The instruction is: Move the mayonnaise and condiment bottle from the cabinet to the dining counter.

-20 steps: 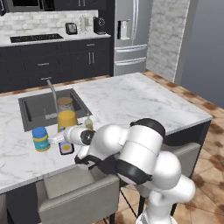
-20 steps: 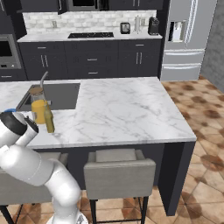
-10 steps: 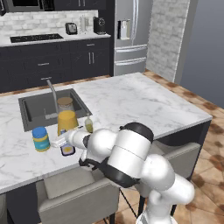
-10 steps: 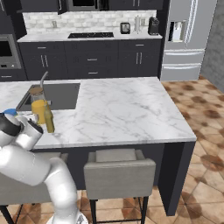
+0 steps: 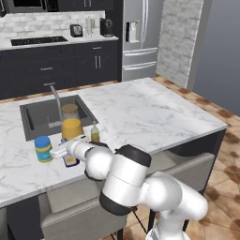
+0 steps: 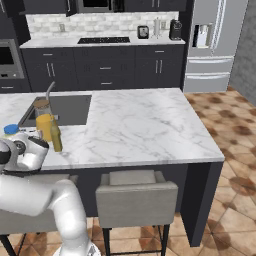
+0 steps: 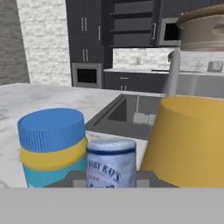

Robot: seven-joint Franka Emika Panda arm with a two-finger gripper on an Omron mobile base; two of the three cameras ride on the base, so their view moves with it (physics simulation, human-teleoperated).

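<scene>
The mayonnaise (image 5: 43, 148) stands on the dining counter (image 5: 140, 108) near its front edge, left of the sink. In the hand view the jar (image 7: 51, 146) is close on the left, blue lid over yellow body. Right beside it stands the condiment bottle (image 7: 110, 163), its white label facing me, with my gripper (image 7: 111, 178) shut on it, one finger pressed to each side. From the left base view the gripper (image 5: 64, 155) is low over the marble, with the bottle (image 5: 70, 161) in it. Its cap is hidden. The cabinet is in view.
A plain yellow cup (image 5: 72, 128) and a tan-lidded jar (image 5: 70, 111) stand just behind the hand, at the sink's (image 5: 44, 117) front rim. An olive bottle (image 5: 95, 132) stands to their right. Grey stools (image 6: 136, 192) sit below the counter's front edge.
The hand has slid a little left along the counter to the bottle, closer to the mayonnaise jar. The forearm has swung round behind it.
</scene>
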